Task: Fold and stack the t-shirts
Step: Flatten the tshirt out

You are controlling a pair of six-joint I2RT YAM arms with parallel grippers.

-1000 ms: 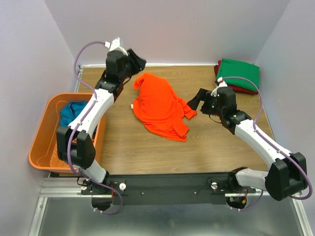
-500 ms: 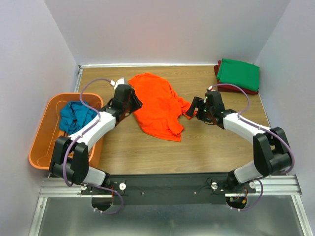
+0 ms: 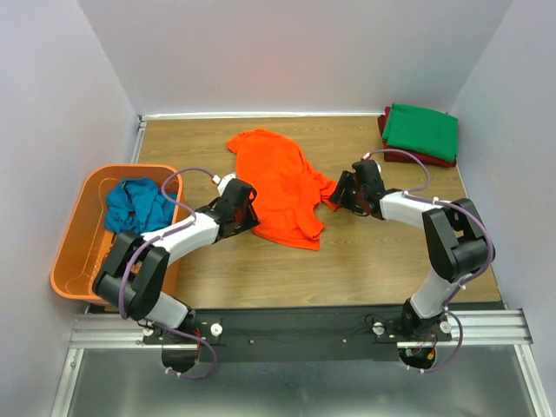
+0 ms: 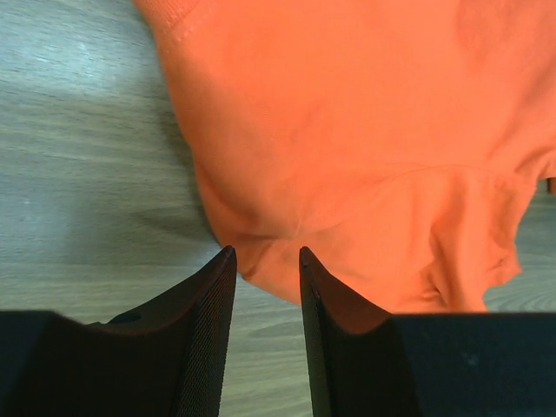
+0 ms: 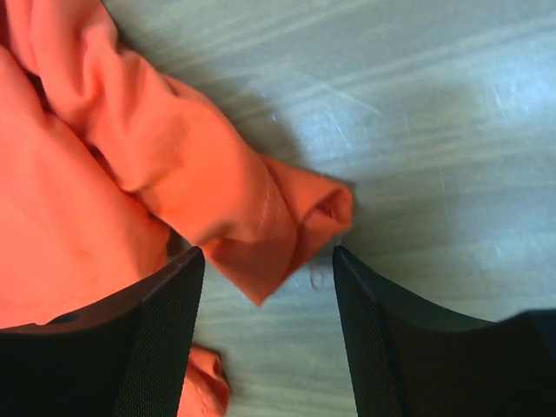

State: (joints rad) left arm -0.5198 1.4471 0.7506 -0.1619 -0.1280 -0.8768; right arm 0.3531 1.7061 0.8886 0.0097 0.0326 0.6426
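The bright orange t-shirt (image 3: 280, 178) lies crumpled in the middle of the table. My left gripper (image 3: 249, 215) is low at its near left edge. In the left wrist view the left gripper (image 4: 266, 254) stands open with a narrow gap, and the shirt's hem (image 4: 261, 265) lies just at the fingertips. My right gripper (image 3: 341, 193) is at the shirt's right sleeve. Seen from the right wrist, that gripper (image 5: 267, 252) is open, with the sleeve's tip (image 5: 261, 261) between the fingers. A green t-shirt (image 3: 421, 130) lies folded on a dark red one (image 3: 401, 156) at the back right. The teal-blue t-shirt (image 3: 135, 204) sits in the basket.
An orange plastic basket (image 3: 74, 234) stands at the left edge of the table, beside the left arm. Lavender walls close in the table on the left, back and right. A black rail runs along the near edge.
The left arm swung down from the back of the table to the shirt's near left edge. The right gripper moved in on the sleeve. Both pairs of jaws narrowed.
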